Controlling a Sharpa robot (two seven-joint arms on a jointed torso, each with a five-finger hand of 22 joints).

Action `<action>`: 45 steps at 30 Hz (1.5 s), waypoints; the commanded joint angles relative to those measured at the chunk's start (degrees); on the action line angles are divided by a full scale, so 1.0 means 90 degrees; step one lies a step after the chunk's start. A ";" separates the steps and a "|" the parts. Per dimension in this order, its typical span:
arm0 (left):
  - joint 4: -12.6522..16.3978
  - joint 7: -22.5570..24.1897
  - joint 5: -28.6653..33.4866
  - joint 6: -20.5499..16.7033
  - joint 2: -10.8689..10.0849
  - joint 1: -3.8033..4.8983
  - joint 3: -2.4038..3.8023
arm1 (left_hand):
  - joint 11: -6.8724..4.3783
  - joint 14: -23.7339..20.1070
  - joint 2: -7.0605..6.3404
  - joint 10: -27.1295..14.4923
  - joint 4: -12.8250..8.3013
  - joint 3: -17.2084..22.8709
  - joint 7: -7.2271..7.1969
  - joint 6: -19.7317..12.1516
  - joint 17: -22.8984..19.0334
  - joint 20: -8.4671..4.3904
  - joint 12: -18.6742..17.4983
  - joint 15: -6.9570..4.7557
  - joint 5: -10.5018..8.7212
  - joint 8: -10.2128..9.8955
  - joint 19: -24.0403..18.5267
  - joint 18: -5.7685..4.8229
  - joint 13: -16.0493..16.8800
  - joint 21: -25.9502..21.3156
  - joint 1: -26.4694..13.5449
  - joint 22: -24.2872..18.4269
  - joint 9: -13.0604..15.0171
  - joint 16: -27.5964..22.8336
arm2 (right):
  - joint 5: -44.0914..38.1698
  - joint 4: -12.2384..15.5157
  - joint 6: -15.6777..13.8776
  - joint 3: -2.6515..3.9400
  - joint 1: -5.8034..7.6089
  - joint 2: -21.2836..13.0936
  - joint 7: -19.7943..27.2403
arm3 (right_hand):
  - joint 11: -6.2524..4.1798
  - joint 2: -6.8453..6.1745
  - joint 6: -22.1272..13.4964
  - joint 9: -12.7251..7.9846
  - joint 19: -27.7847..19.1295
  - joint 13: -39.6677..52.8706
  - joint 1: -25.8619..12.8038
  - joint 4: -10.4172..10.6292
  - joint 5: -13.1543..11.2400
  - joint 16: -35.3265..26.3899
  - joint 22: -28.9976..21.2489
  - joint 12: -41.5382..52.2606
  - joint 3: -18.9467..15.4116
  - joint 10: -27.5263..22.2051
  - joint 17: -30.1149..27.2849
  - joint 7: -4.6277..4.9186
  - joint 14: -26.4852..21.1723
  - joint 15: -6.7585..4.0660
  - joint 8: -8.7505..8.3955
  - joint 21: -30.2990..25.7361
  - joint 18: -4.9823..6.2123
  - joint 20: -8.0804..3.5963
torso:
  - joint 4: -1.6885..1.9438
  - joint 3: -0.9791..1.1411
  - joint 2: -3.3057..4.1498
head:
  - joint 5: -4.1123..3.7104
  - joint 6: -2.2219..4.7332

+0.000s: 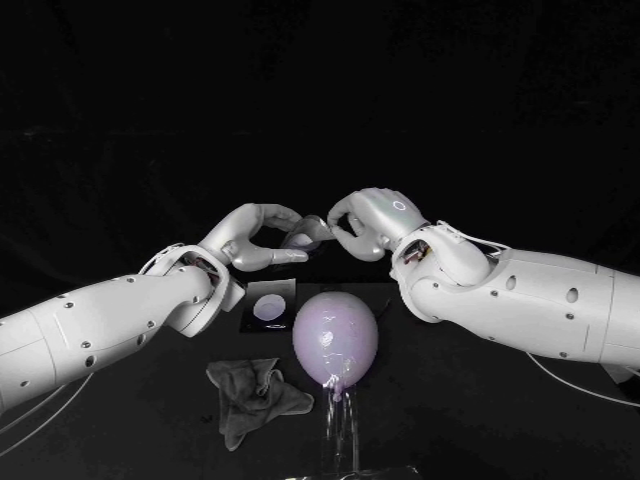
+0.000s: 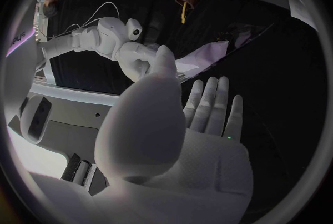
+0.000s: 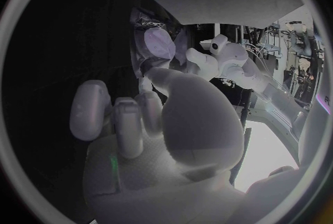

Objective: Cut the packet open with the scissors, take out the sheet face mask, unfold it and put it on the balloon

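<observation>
While the two white arms reach in from either side over the black table (image 1: 479,440), the left hand (image 1: 251,238) and the right hand (image 1: 374,218) meet above its far middle with the sheet face mask (image 1: 309,234) held up between them. The right hand has fingertips closed on one side of the sheet, with its other fingers loosely curled, while the left hand is open beside the sheet; how firm the right hand's hold is cannot be told. The mask is a pale, thin, slightly glossy sheet, partly unfolded and hanging slack in the air, clear of the table. In the left wrist view it stretches (image 2: 208,57) just beyond that hand's own fingertips (image 2: 208,88). Just near of the hands sits the lavender balloon (image 1: 335,338), egg-shaped and upright, apart from the mask. A crumpled grey cloth (image 1: 255,392) lies to the balloon's near left. The dark square packet (image 1: 270,306) lies flat just left of the balloon, beside the left wrist. Bare table lies to the right of the balloon.
</observation>
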 commanded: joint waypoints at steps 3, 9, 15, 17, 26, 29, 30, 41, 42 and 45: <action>0.0213 0.0089 0.0775 -0.0012 -0.0238 0.0013 0.0018 | 0.0040 -0.0293 -0.0120 -0.0182 0.0009 -0.0091 0.0629 -0.0090 -0.0117 0.0014 0.0011 0.0074 0.0017 -0.0026 -0.0250 -0.0122 0.0002 -0.0168 -0.0027 -0.0073 -0.0022 -0.0217 | -0.0207 -0.0239 -0.0078 0.0006 0.0004 -0.0001 -0.0383 | -0.0048 -0.0018 0.0357 0.0179 0.0048 0.0955 -0.0048 -0.0038 0.0013 0.0022 0.0739 -0.0006 -0.0001 0.0359 0.1677 -0.0138 0.0665 -0.0029 0.0287 0.0053 -0.0069 -0.0021 | 0.0003 0.0001 0.0005 | -0.0091 0.0021; 0.0504 0.0204 0.1560 -0.0321 -0.0624 0.0010 0.0031 | 0.0085 -0.0550 -0.0049 -0.0274 0.0004 0.0248 0.0699 -0.0065 -0.0255 0.0007 0.0063 0.0109 0.0017 0.0018 -0.0208 -0.0113 0.0010 -0.0178 -0.0003 -0.0070 -0.0027 -0.0369 | -0.0397 -0.0540 -0.0096 0.0006 0.0002 0.0025 -0.0702 | -0.0054 -0.0023 0.0359 0.0188 0.0064 0.0959 -0.0049 -0.0055 0.0013 0.0022 0.0756 0.0001 0.0008 0.0364 0.1677 -0.0144 0.0665 -0.0034 0.0297 0.0088 -0.0075 -0.0024 | 0.0004 0.0004 0.0003 | -0.0204 0.0053; 0.0856 0.0334 0.1965 -0.0668 -0.0943 0.0002 0.0034 | -0.0075 0.0539 0.0359 0.0132 -0.0038 0.0813 0.0597 0.0439 0.0074 -0.0064 0.0526 -0.0130 0.0004 0.0412 0.2069 0.0216 0.0094 0.0904 0.0099 0.0317 0.0080 0.0359 | -0.0448 -0.0834 -0.0144 0.0006 -0.0015 0.0127 -0.0961 | -0.0057 -0.0026 0.0361 0.0193 0.0071 0.0956 -0.0049 -0.0065 0.0013 0.0022 0.0764 -0.0004 0.0015 0.0365 0.1677 -0.0147 0.0665 -0.0038 0.0303 0.0103 -0.0078 -0.0026 | -0.0004 0.0004 -0.0002 | -0.0312 0.0087; 0.0984 0.0357 0.2040 -0.0792 -0.1027 -0.0003 0.0033 | -0.0225 0.0966 0.0494 0.0489 -0.0075 0.0934 0.0463 0.0682 0.0254 -0.0113 0.0818 -0.0296 0.0023 0.0619 0.2499 0.0423 0.0186 0.1157 0.0199 0.0423 0.0148 0.0791 | -0.0392 -0.0948 -0.0164 0.0006 -0.0025 0.0177 -0.1043 | -0.0057 -0.0026 0.0361 0.0193 0.0071 0.0956 -0.0049 -0.0065 0.0013 0.0022 0.0764 -0.0004 0.0015 0.0365 0.1677 -0.0147 0.0665 -0.0038 0.0303 0.0103 -0.0078 -0.0026 | 0.0004 -0.0001 -0.0003 | -0.0338 0.0108; 0.1391 -0.0332 0.2260 0.0086 -0.0855 -0.0116 0.0000 | -0.1031 0.3321 0.1103 0.2018 -0.0028 0.1354 -0.0236 0.1656 0.1413 -0.0984 0.1607 -0.1250 -0.0015 0.0954 0.4551 0.0702 0.0455 0.2822 0.0119 0.1220 0.0177 0.3100 | -0.0026 -0.1084 -0.0208 0.0006 -0.0056 0.0303 -0.1260 | -0.0060 -0.0023 0.0363 0.0198 0.0057 0.0955 -0.0051 -0.0072 0.0013 0.0022 0.0751 -0.0007 0.0026 0.0366 0.1677 -0.0150 0.0665 -0.0041 0.0309 0.0069 -0.0071 -0.0029 | 0.0014 -0.0010 -0.0005 | -0.0410 0.0148; 0.1387 -0.0559 0.2493 0.0255 -0.0620 -0.0142 -0.0007 | -0.1073 0.3430 0.1164 0.2300 -0.0022 0.1212 -0.0283 0.1768 0.1516 -0.1072 0.1514 -0.1293 -0.0016 0.0762 0.4603 0.0683 0.0410 0.2926 -0.0589 0.1275 0.0068 0.3155 | -0.0002 -0.1003 -0.0188 0.0007 -0.0058 0.0313 -0.1298 | -0.0060 -0.0023 0.0363 0.0198 0.0057 0.0955 -0.0051 -0.0072 0.0013 0.0022 0.0751 -0.0007 0.0026 0.0366 0.1677 -0.0150 0.0665 -0.0041 0.0309 0.0069 -0.0071 -0.0029 | 0.0008 -0.0002 -0.0002 | -0.0383 0.0156; 0.1369 -0.0615 0.2581 0.0266 -0.0548 -0.0147 -0.0008 | -0.1072 0.3427 0.1169 0.2338 -0.0034 0.1189 -0.0280 0.1801 0.1526 -0.1076 0.1488 -0.1292 0.0002 0.0736 0.4597 0.0680 0.0399 0.2931 -0.0684 0.1278 0.0053 0.3142 | -0.0004 -0.0981 -0.0180 0.0007 -0.0059 0.0317 -0.1308 | -0.0062 -0.0021 0.0363 0.0200 0.0055 0.0953 -0.0051 -0.0076 0.0014 0.0022 0.0750 -0.0010 0.0031 0.0366 0.1677 -0.0151 0.0665 -0.0042 0.0311 0.0064 -0.0070 -0.0030 | 0.0008 0.0000 -0.0003 | -0.0377 0.0157; 0.0931 -0.1056 0.3487 -0.0096 0.0244 -0.0148 -0.0010 | -0.0831 0.2542 0.1052 0.2315 -0.0038 0.0712 -0.0049 0.1678 0.1261 -0.0805 0.1024 -0.1002 -0.0010 0.0260 0.3917 0.0589 0.0239 0.2367 -0.1495 0.0987 -0.0169 0.2147 | -0.0103 -0.0753 -0.0077 0.0007 -0.0090 0.0352 -0.1387 | -0.0064 -0.0020 0.0360 0.0203 0.0053 0.0948 -0.0050 -0.0087 0.0014 0.0022 0.0749 -0.0019 0.0043 0.0366 0.1677 -0.0153 0.0665 -0.0045 0.0314 0.0057 -0.0068 -0.0032 | 0.0008 0.0009 -0.0001 | -0.0343 0.0158; 0.0878 -0.1087 0.3574 -0.0157 0.0326 -0.0143 -0.0009 | -0.0825 0.2543 0.1049 0.2314 -0.0035 0.0663 -0.0038 0.1685 0.1244 -0.0775 0.0988 -0.0991 -0.0006 0.0234 0.3889 0.0600 0.0231 0.2315 -0.1525 0.0956 -0.0181 0.2085 | -0.0127 -0.0719 -0.0064 0.0007 -0.0095 0.0349 -0.1392 | -0.0064 -0.0020 0.0360 0.0203 0.0053 0.0948 -0.0050 -0.0087 0.0014 0.0022 0.0749 -0.0019 0.0043 0.0366 0.1677 -0.0153 0.0665 -0.0045 0.0314 0.0057 -0.0068 -0.0032 | 0.0008 0.0007 0.0000 | -0.0340 0.0162; 0.0743 -0.1182 0.3749 -0.0286 0.0508 -0.0129 -0.0005 | -0.0752 0.2489 0.1059 0.2211 -0.0039 0.0407 0.0026 0.1667 0.1170 -0.0588 0.0792 -0.0920 -0.0006 0.0107 0.3636 0.0600 0.0186 0.1977 -0.1735 0.0760 -0.0236 0.1799 | -0.0197 -0.0627 -0.0034 0.0007 -0.0108 0.0340 -0.1401 | -0.0064 -0.0020 0.0360 0.0203 0.0053 0.0948 -0.0050 -0.0087 0.0014 0.0022 0.0749 -0.0019 0.0043 0.0366 0.1677 -0.0153 0.0665 -0.0045 0.0314 0.0057 -0.0068 -0.0032 | 0.0017 -0.0002 0.0004 | -0.0326 0.0167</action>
